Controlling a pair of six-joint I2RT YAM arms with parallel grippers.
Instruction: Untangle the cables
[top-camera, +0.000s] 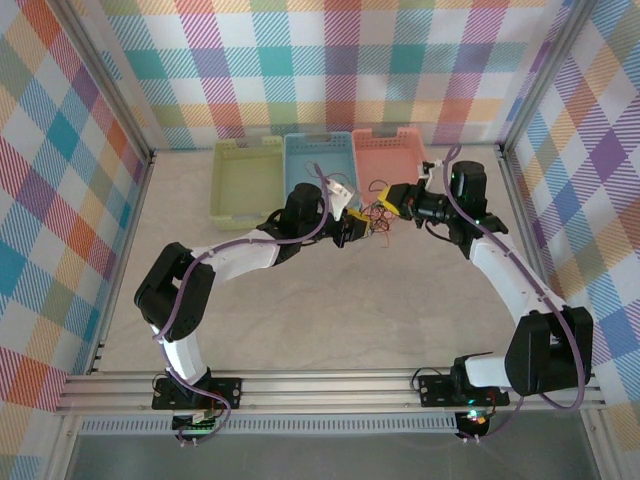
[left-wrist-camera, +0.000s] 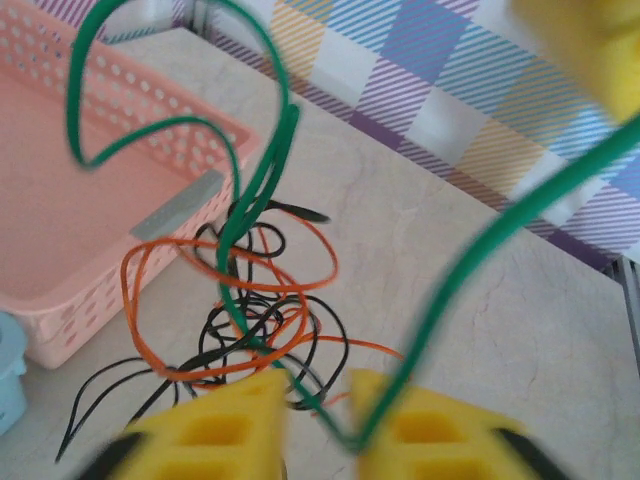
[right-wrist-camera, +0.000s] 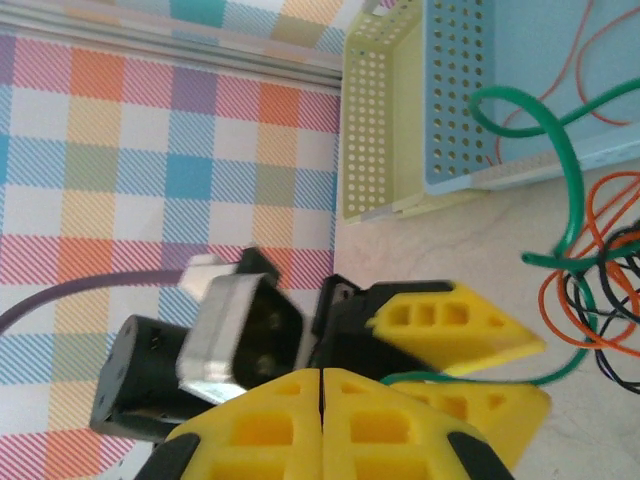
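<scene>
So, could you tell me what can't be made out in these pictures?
- Top view: the cables are too small to trace which strand crosses which.
- Left wrist view: the green cable runs off the top and right edges, hiding its ends.
- Right wrist view: the right gripper is shut, but its own fingers hide whether it pinches the green cable.

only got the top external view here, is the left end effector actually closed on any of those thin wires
Observer: No. The left wrist view shows the left end effector open, with the thin green wire passing through the gap.
Operator: and the right one
Observer: The right end effector is shut, and the green wire comes out at its tip.
Operator: whats in the knot
Observer: A thin orange wire and a thin black wire, looped together beside the pink perforated plastic basket.
</scene>
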